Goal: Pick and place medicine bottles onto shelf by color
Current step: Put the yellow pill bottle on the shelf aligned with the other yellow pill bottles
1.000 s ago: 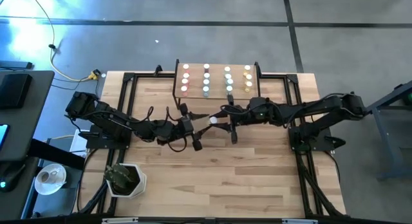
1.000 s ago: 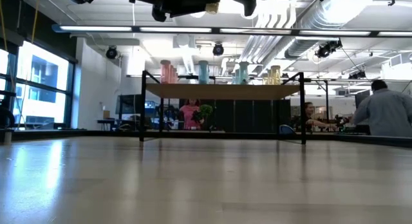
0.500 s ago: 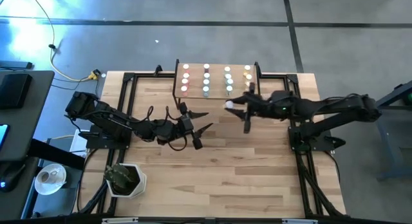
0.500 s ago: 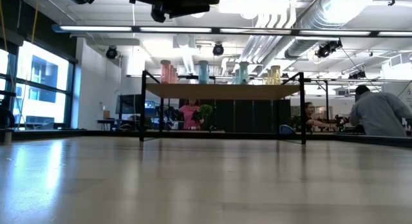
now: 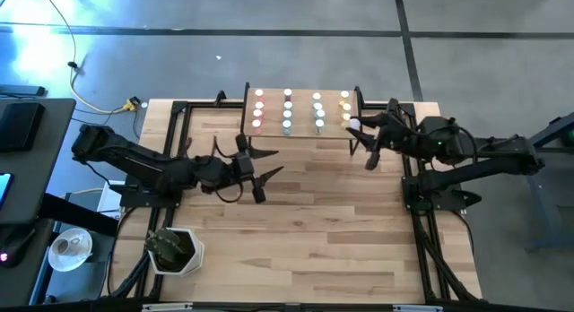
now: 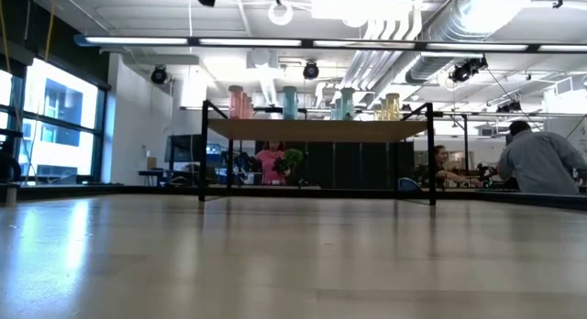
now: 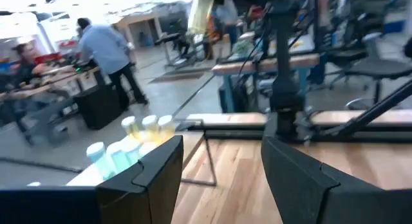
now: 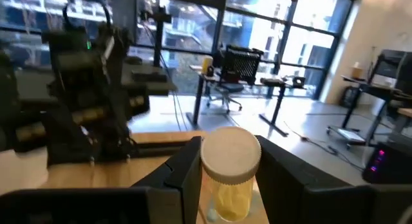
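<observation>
The shelf (image 5: 301,90) stands at the table's far edge on thin black legs. It bears four columns of white-capped medicine bottles: pink (image 5: 258,110), blue (image 5: 287,110), green (image 5: 317,110) and yellow (image 5: 344,108). My right gripper (image 5: 360,135) is just off the shelf's right near corner, shut on a yellow bottle (image 8: 229,176) whose white cap (image 5: 354,125) shows from above. My left gripper (image 5: 272,163) hangs open and empty over the table's middle left, near the shelf's left front. In the left wrist view its fingers (image 7: 154,176) stand wide apart. My right gripper pinches the yellow bottle between its two fingers, which lie on either side of its body (image 8: 226,197) just below the white cap. The fingers come from the table's right side. The bottle stands upright, cap up, lifted clear of table and shelf.
A white pot with a dark plant (image 5: 172,249) stands at the table's near left corner. Black frame rails (image 5: 411,151) run along both table sides. People (image 6: 541,163) move in the room beyond the far edge. Bare wood (image 5: 305,240) lies toward the near edge.
My right gripper has carried the yellow bottle from the table's middle toward the right and far edges, up to the shelf's right end; the bottle stays upright. My left gripper has drawn back toward the table's left edge and stands open and empty.
</observation>
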Motion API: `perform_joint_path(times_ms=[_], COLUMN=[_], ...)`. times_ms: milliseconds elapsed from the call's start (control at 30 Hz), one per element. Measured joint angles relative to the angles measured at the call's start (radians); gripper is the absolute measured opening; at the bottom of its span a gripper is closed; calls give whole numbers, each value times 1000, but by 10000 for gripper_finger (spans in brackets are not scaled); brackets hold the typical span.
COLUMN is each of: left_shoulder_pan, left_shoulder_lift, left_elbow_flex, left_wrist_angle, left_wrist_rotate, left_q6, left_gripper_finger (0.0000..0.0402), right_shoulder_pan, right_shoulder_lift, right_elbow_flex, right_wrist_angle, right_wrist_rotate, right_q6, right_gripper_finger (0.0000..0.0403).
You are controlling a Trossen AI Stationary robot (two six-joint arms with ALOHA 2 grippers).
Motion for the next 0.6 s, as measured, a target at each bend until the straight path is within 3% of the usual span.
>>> perform_joint_path(times_ms=[267, 600], left_shoulder_pan=[0, 0], left_shoulder_lift=[-135, -210], left_elbow_flex=[1, 0], left_wrist_angle=[-137, -228], left_wrist_rotate=[114, 171], left_q6=[-30, -71], left_gripper_finger=[200, 200], right_shoulder_pan=[-18, -171], right_shoulder_lift=[-20, -26], right_elbow_flex=[-88, -329], right_wrist_angle=[-22, 89], right_wrist_rotate=[93, 89], right_q6=[65, 255], right_gripper_finger=[117, 117])
